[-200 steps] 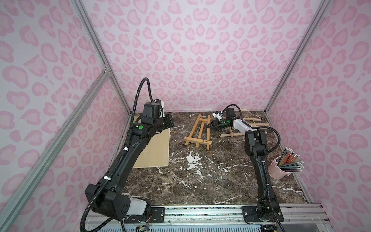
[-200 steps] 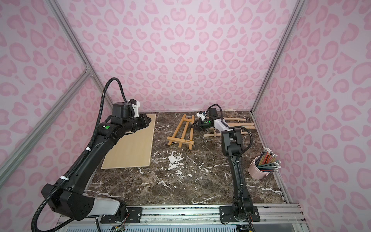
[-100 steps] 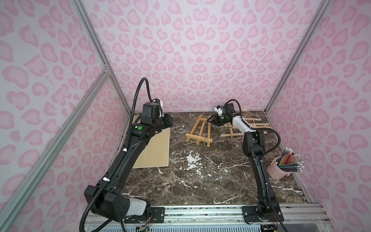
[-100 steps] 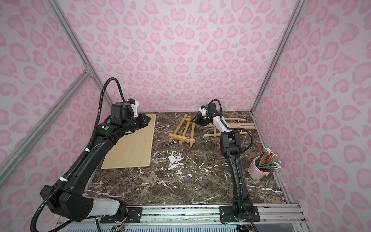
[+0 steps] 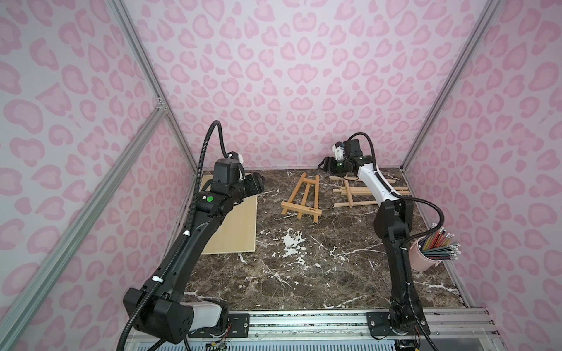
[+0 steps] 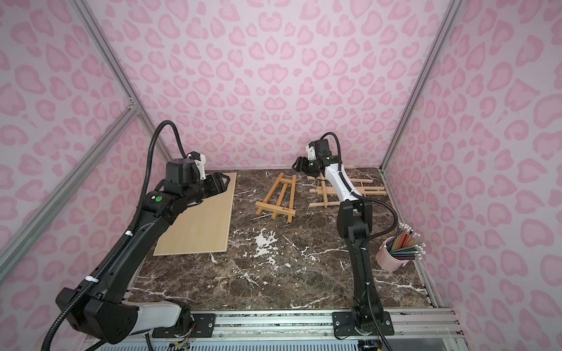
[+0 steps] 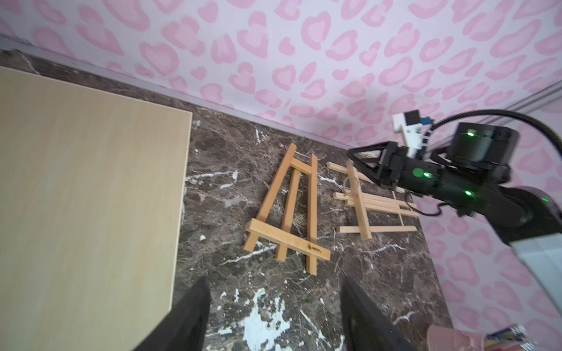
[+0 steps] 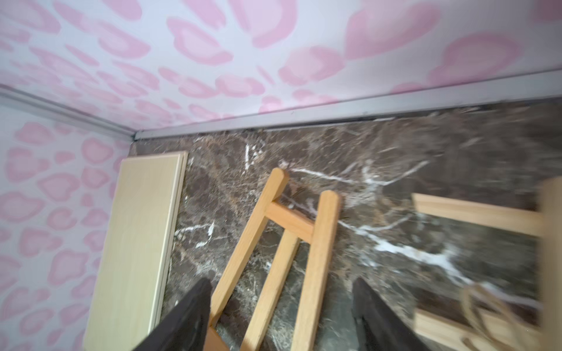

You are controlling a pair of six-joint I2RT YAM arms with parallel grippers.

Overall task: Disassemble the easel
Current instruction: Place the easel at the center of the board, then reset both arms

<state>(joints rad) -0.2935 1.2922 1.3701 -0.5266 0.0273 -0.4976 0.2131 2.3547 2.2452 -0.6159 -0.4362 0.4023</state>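
**Both grippers release; the easel and the board lie apart on the table.**

Nearest, the pink pencil cup stands by the right wall. Further back, the board lies flat on the marble table along the left wall. The left gripper hangs over its far corner, its jaws now spread wide and empty after being closed a second ago. Just beside the board but clear of it, the easel lies flat mid-table. Farthest back, the right gripper has risen from the easel's top end and hovers near the back wall, its jaws also wide apart and holding nothing. A pale stick frame lies beneath its arm. With the board off and the easel flat, the disassembly looks essentially finished.
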